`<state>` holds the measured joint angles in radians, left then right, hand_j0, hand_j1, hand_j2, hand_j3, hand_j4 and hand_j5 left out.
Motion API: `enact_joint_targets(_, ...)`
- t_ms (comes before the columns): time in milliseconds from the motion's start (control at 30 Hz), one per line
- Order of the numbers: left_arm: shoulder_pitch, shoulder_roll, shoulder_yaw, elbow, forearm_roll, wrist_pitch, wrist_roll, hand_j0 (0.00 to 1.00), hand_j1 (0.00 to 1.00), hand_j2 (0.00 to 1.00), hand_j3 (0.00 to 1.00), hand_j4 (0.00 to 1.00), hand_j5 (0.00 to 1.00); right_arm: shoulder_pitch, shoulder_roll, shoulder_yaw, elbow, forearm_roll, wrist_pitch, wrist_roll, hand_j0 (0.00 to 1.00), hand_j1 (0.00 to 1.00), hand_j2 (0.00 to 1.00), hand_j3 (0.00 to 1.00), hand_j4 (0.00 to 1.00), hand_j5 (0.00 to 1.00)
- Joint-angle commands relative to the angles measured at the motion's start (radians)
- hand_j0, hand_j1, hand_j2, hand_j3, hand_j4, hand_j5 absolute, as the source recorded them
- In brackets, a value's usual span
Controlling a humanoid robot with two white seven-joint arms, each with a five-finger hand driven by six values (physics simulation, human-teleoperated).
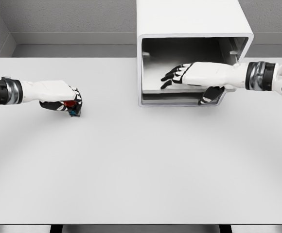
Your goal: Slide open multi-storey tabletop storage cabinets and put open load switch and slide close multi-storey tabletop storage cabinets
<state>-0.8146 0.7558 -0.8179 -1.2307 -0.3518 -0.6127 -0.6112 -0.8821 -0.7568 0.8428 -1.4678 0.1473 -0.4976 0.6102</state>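
Observation:
A white storage cabinet [194,19] stands at the back of the table, right of the middle, its front open and its inside empty apart from a low tray [180,96] at the bottom. My right hand [185,76] reaches into the opening from the right, fingers spread over the tray and thumb [210,95] at the tray's front lip. At the left of the table my left hand [65,99] is curled around a small load switch [73,108] with a red part and a blue-black body, resting on the tabletop.
The white table [141,165] spreads wide in front of both hands. Grey walls run behind it, and the table's front edge lies near the bottom of the view.

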Motion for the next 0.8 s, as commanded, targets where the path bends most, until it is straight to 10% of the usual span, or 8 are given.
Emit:
enact_joint_targets(0,0.000,0.032,-0.001,-0.050,0.010,0.002,0.000,0.32,0.32,0.32,0.32,0.32,0.32,0.002,-0.024,0.015,-0.052,0.005,-0.048,0.001,1.00,1.00,1.00,1.00,1.00,1.00)
enact_joint_targets(767,-0.037,0.134,-0.007,-0.345,0.103,0.002,0.000,0.32,0.32,0.32,0.32,0.32,0.32,0.061,-0.104,-0.042,-0.132,0.002,-0.113,0.001,1.00,1.00,1.00,1.00,1.00,1.00)
